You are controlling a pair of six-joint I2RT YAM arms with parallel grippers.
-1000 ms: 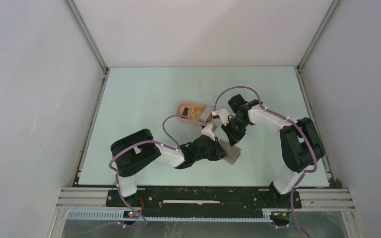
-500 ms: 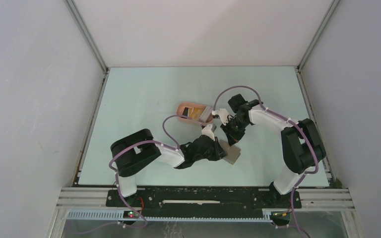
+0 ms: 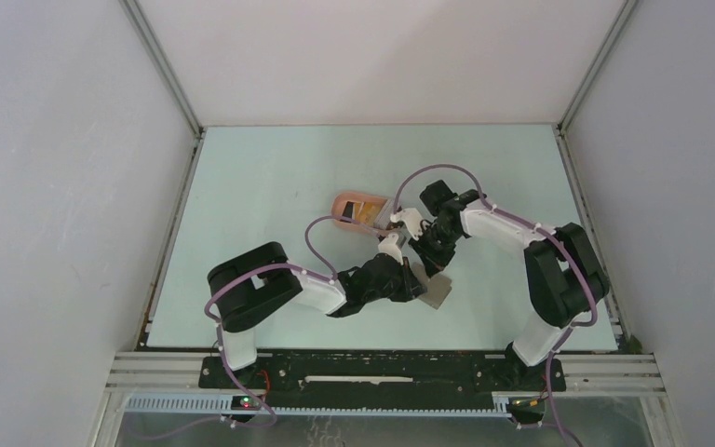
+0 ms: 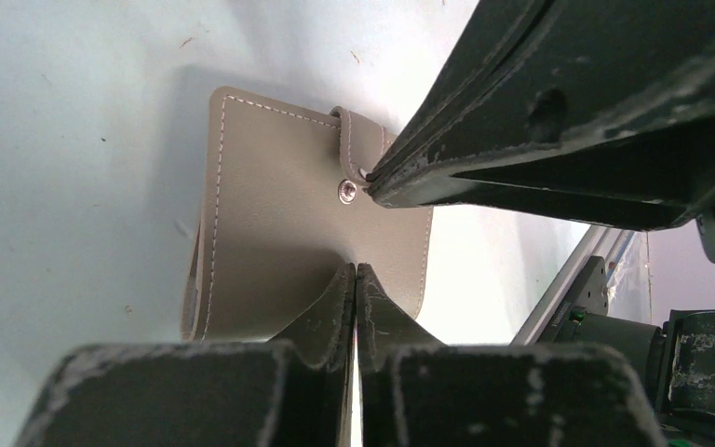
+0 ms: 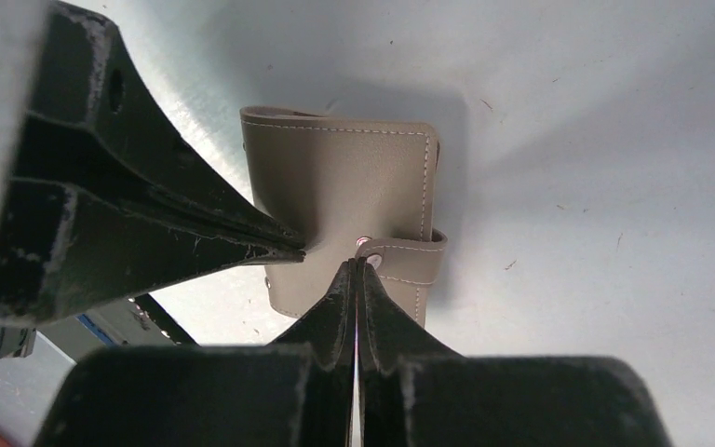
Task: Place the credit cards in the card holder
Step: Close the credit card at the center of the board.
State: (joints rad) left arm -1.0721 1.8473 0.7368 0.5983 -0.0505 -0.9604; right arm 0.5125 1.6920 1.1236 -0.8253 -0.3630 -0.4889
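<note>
Right gripper [image 5: 357, 272], clenched empty, has edged left in the top view, nosing the snap strap [image 5: 408, 258] of the wallet [image 4: 279, 205], which the equally clenched left gripper [image 4: 355, 277] pins. Unsnapping looks underway; the tray, up-left of both, holds a yellow card [image 3: 366, 213].

Enclosure: plain white wall panels [image 3: 56, 186] at 9, 12 and 3 o'clock, joined by bare aluminium corner posts [image 3: 163, 65] at 10 and 2 o'clock. A pale mint-green flat counter [image 3: 270, 186] forms the base and carries a few small dark specks [image 4: 186, 42]. A black metal mounting rail [image 3: 447, 372] and a slotted grey cable duct [image 3: 335, 403] sit at 6 o'clock. Light is even and diffuse, with soft shadows.
</note>
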